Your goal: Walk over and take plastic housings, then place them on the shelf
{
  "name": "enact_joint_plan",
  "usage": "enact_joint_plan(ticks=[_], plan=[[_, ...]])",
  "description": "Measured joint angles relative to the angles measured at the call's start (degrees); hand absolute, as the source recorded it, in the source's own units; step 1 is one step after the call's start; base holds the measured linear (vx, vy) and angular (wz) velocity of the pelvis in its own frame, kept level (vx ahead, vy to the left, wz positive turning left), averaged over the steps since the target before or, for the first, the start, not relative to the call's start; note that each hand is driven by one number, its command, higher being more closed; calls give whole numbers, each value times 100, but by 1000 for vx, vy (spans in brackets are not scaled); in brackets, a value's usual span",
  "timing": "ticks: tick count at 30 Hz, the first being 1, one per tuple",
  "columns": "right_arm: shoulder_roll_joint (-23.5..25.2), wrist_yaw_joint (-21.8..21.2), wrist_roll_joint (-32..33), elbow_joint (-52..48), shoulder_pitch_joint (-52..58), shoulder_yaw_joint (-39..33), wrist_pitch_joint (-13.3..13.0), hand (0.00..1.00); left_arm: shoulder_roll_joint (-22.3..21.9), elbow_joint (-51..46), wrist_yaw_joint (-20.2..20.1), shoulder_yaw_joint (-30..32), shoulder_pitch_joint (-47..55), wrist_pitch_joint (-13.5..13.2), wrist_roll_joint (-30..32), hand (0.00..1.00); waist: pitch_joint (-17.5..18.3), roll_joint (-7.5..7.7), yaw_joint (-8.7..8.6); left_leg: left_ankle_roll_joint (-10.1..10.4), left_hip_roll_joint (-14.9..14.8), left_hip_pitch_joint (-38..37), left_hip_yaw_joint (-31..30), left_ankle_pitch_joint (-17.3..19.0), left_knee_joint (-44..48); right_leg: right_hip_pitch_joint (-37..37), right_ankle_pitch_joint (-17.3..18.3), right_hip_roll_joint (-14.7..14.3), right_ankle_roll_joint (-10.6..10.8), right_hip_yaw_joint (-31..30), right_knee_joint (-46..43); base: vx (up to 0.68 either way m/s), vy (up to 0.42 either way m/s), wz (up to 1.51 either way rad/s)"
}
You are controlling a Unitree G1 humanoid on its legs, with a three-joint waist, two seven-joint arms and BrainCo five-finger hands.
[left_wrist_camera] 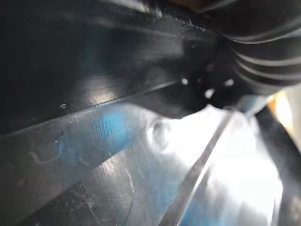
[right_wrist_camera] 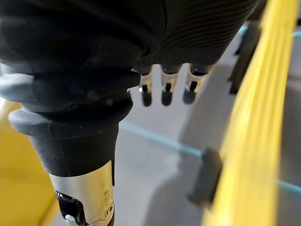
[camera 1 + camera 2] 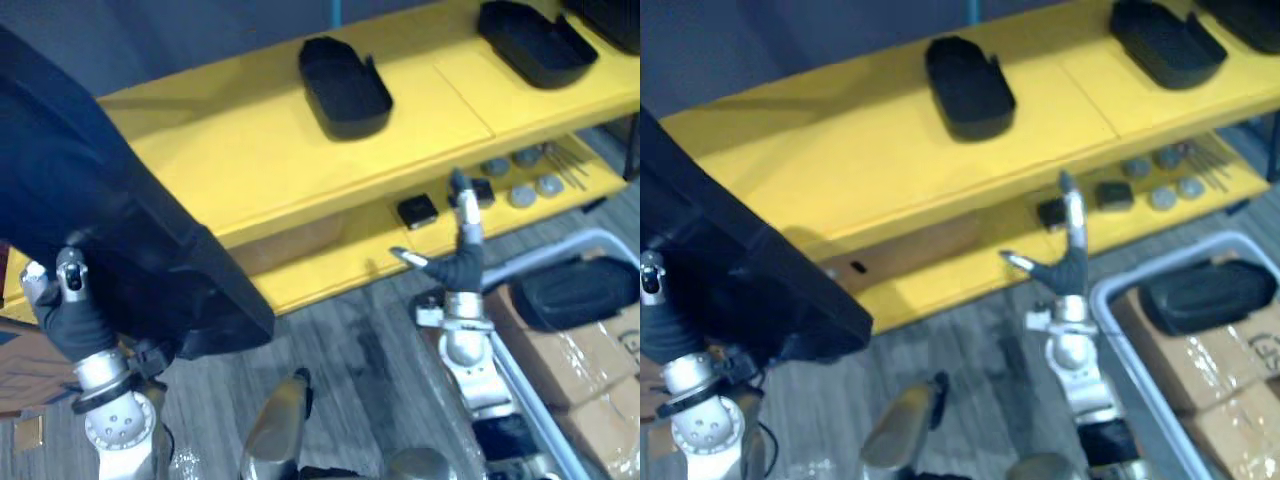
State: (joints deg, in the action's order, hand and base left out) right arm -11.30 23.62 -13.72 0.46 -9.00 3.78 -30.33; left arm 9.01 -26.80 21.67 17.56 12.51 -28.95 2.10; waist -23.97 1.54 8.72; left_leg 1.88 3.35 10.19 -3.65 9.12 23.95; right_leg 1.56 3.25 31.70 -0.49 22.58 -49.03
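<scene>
1. My left hand [image 3: 65, 312] carries a large black plastic housing [image 3: 150, 240] at the yellow shelf's [image 3: 230, 150] left end, seemingly not yet set down; I cannot tell its grip.
2. Three smaller housings, the middle housing [image 3: 345, 85], the far housing [image 3: 535, 40] and one at the top right corner of my view, already lie on the shelf.
3. My right hand [image 3: 463, 255] is spread and empty.
4. A spare housing [image 3: 575, 290] waits on cardboard boxes [image 3: 585, 390].

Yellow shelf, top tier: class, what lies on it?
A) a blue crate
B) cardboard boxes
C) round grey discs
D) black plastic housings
D: black plastic housings lie on the top tier of the yellow shelf. The round discs sit on its lower tier, and the cardboard boxes are off the shelf.
</scene>
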Motion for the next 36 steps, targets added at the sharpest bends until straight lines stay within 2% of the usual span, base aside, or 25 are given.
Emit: enact_joint_plan(ticks=[1,3,4,5,7,8,9,10,11,13,14,15,16,18,21,23,27,29,32,35,36], plan=[[-6,-103,30,1,-56,-141,-89,0,142,-118,139,43,-65,94,65,100,102,-1,-29,-52,-71,-235,-114,-29,-273,-281,-154,-110,34,-295,-287,289,69,15],[-84,-281,278,2,-335,-357,-154,0,303,-151,296,104,-345,204,55,100,224,-91,-91,-57,-260,-488,-324,-25,-569,-623,673,-615,159,-422,-184,276,49,29],[-145,-377,415,2,-561,-458,-182,0,305,-149,340,197,-497,268,44,100,306,-115,-163,-57,-351,-569,-424,-25,-708,-819,909,-916,176,-441,218,240,-1,39],[-264,-528,659,-1,-790,-594,-202,0,306,-83,410,228,-678,370,4,100,420,-189,-189,-53,-421,-640,-531,-23,-873,-1072,984,-1292,218,-576,1038,303,-66,52],[-484,-809,1336,-3,-982,-762,-189,0,240,115,451,199,-888,473,-2,100,543,-131,-258,-1,-488,-793,-758,12,-988,-1302,817,-1711,441,-994,2190,304,-136,84],[-507,-1027,1910,-34,-983,-856,-119,0,174,199,449,170,-914,555,0,100,585,-89,-358,133,-461,-831,-1013,77,-927,-1298,595,-1896,576,-1271,2804,326,-232,121],[-486,-1169,2287,-49,-935,-938,-52,0,155,250,440,123,-885,576,3,100,641,4,-410,252,-404,-827,-1198,171,-874,-1272,352,-1934,547,-1458,3141,325,-275,145],[-455,-1310,2589,-48,-863,-1034,27,0,159,290,413,86,-826,580,19,100,715,128,-452,360,-331,-817,-1390,295,-804,-1215,-164,-1956,642,-1624,3214,335,-338,128],[-509,-1514,2875,-14,-811,-1129,164,0,-5,352,389,21,-710,593,66,100,791,-29,-441,496,-467,-833,-1478,398,-753,-1153,-151,-2010,697,-1402,3049,361,-315,108],[-618,-1881,3406,43,-815,-1219,450,0,-232,342,197,-20,-382,734,64,100,1039,-355,-288,683,-952,-933,-967,209,-1072,-975,-19,-2280,492,-1009,3088,377,-280,63],[-644,-1968,3493,61,-816,-1223,486,0,-262,342,170,-20,-342,771,64,100,1069,-404,-286,721,-1019,-997,-795,98,-1204,-890,5,-2290,452,-908,3119,291,-195,64],[-666,-2152,3614,59,-767,-1292,547,0,-315,345,96,-28,-331,799,64,100,1100,-454,-335,672,-1097,-1137,-259,-125,-1441,-621,26,-2275,418,-650,3258,261,-148,95],[-668,-2306,3653,19,-603,-1467,565,0,-316,341,-42,-50,-392,783,63,100,1119,-479,-424,572,-1186,-1200,389,-235,-1512,-269,26,-2252,417,-322,3477,246,-125,110],[-662,-2443,3655,-71,-241,-1776,579,0,-294,341,-194,-76,-530,778,60,100,1162,-458,-554,405,-1217,-1238,1196,-354,-1585,110,28,-2196,419,154,3689,169,-49,121],[-659,-2556,3652,-217,-5,-1892,585,0,-254,343,-196,-71,-561,792,55,100,1232,-401,-523,379,-1106,-1243,1185,-509,-1825,147,30,-2123,423,281,3751,68,22,47],[-560,-2634,3653,-574,59,-1894,546,0,-255,394,-173,-73,-546,1001,69,100,1256,-343,-484,307,-937,-1343,1178,-623,-2022,264,21,-2024,452,345,3900,23,52,14],[-318,-2593,3588,-1038,301,-1975,387,0,-205,361,-259,34,-481,1165,139,100,1364,-220,-540,300,-843,-1458,1048,-774,-2300,456,9,-1984,481,451,4140,-6,14,19],[-252,-2520,3450,-1322,410,-2022,383,0,-14,307,-525,335,-265,1296,297,100,1459,-169,-571,317,-837,-1514,1070,-902,-2534,457,-38,-2023,566,451,4278,-41,-30,1],[-259,-2366,3174,-1392,448,-2134,375,0,241,307,-951,690,-155,1413,279,100,1525,-171,-627,321,-848,-1520,1130,-951,-2656,445,-76,-2050,625,428,4344,-59,-16,-7],[-458,-2067,2840,-1507,631,-2418,435,0,717,495,-1614,869,-153,1716,22,100,1709,-237,-654,323,-856,-1563,1328,-961,-2743,423,-174,-2083,665,323,4480,-13,9,-19],[-533,-2038,2813,-1552,671,-2473,445,0,803,591,-1696,874,-159,1758,14,100,1719,-254,-655,323,-851,-1602,1374,-961,-2759,417,-186,-2089,679,249,4482,23,24,-25]])
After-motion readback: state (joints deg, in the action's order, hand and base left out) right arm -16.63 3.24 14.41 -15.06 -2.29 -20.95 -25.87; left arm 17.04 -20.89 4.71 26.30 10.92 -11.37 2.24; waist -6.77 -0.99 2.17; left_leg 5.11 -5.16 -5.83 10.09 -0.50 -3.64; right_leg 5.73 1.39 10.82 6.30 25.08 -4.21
